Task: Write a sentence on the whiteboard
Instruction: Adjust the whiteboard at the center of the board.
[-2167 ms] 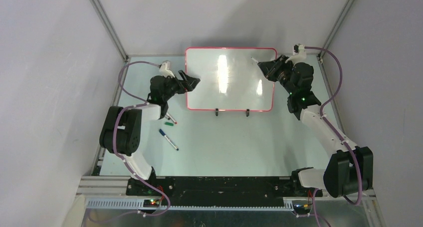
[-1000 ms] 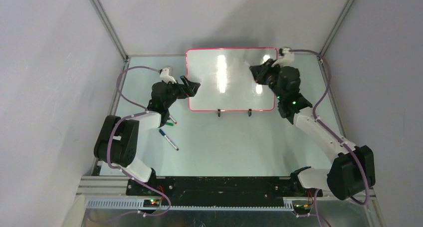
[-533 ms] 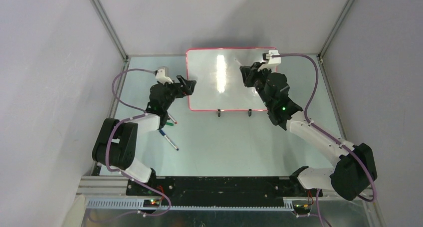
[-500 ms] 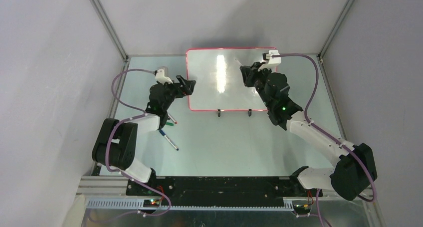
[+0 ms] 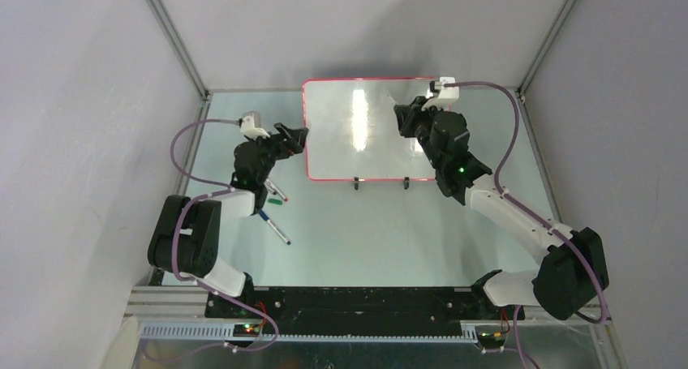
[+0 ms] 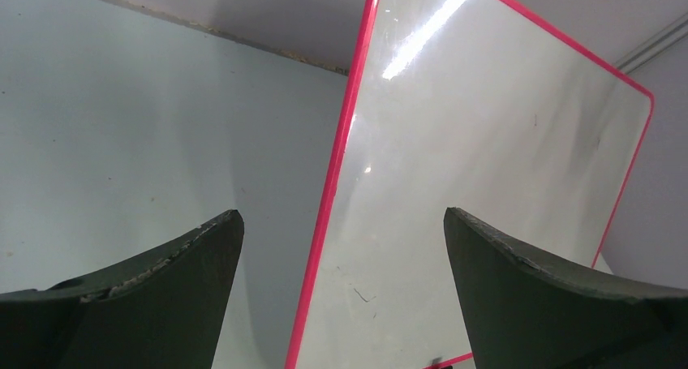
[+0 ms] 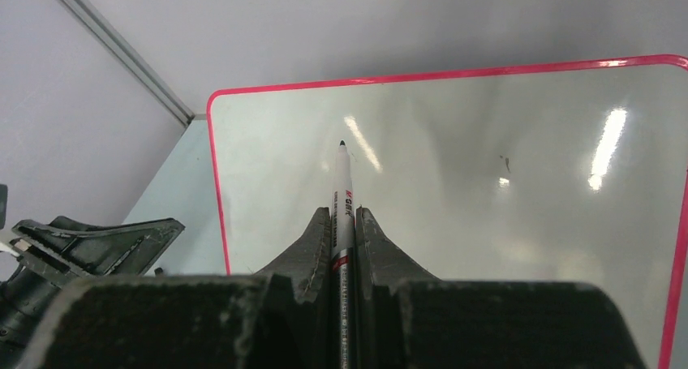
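Currently the whiteboard (image 5: 377, 154) stands on two black feet at the far side of the table (image 5: 365, 223). The right gripper (image 5: 402, 116) is clamped on a marker (image 7: 343, 182) pointing at the board; contact is unclear. The left gripper (image 5: 298, 136) is spread wide at the board's left edge, with the red rim between its fingers.

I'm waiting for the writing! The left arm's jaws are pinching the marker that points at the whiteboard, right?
No, it's the right gripper whose jaws are pinching the marker that points at the whiteboard; the right wrist view shows it.
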You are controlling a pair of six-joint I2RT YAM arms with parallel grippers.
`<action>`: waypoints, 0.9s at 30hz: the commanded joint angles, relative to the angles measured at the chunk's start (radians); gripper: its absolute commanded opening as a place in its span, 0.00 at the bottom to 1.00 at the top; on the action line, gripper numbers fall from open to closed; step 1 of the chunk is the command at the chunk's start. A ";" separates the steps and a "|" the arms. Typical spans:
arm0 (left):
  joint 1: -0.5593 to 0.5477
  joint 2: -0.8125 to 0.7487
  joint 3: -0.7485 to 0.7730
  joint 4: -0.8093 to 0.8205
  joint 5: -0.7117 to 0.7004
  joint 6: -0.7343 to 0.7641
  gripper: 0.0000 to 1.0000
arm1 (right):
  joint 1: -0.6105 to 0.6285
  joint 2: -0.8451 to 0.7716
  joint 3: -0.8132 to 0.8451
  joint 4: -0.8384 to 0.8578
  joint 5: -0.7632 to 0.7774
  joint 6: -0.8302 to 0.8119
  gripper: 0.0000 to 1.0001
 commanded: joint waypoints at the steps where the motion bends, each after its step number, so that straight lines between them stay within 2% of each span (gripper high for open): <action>1: 0.018 -0.029 -0.018 0.106 0.033 -0.041 1.00 | -0.011 0.031 0.080 -0.026 -0.023 0.045 0.00; 18: 0.048 -0.003 -0.041 0.227 0.110 -0.071 1.00 | -0.066 0.069 0.081 -0.036 -0.170 0.082 0.00; 26: 0.079 0.002 -0.015 0.301 0.172 -0.053 0.99 | -0.083 0.068 0.081 -0.050 -0.208 0.068 0.00; 27: 0.091 0.001 0.031 0.292 0.172 -0.054 0.99 | -0.084 0.069 0.081 -0.052 -0.207 0.068 0.00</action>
